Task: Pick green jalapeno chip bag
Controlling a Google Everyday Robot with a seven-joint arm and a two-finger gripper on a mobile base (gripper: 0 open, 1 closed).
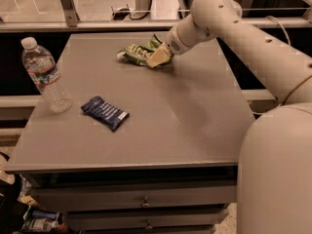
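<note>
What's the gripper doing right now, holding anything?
Gripper: down at the green jalapeno chip bag on the far side of the table; open, closed or gripping the bag cannot be told.

Found the broad grey table (pixel 185 126) matt and smooth. Saw crinkled, glossy film on the bright-green jalapeno chip bag (pixel 132 55) and on the dark blue snack packet (pixel 105 112). Noted thin, ribbed, see-through plastic on the clear water bottle (pixel 46 77), white cap included. Met smooth, faintly shiny cream plastic on the robot arm (pixel 243 38) and its gripper (pixel 157 58), down against the green bag's right end at the table's far side.
</note>
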